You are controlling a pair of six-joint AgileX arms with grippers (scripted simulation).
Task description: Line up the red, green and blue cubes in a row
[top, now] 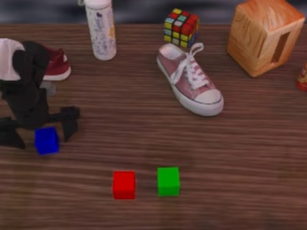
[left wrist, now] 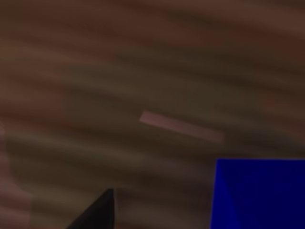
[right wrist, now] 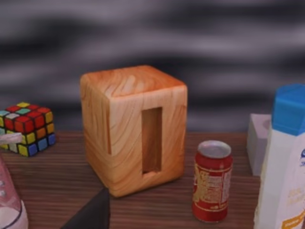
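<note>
Near the table's front, the red cube and the green cube sit side by side with a small gap between them. The blue cube rests on the table at the left, farther back than the other two. My left gripper is open and straddles it, one dark finger on each side. In the left wrist view the blue cube stands apart from the one finger that shows. My right gripper is outside the top view; in its wrist view one finger shows, with nothing held.
A pink shoe lies at the centre back, with a puzzle cube behind it. A white bottle and a red shoe are at the back left. A slotted wooden box and a red can are at the back right.
</note>
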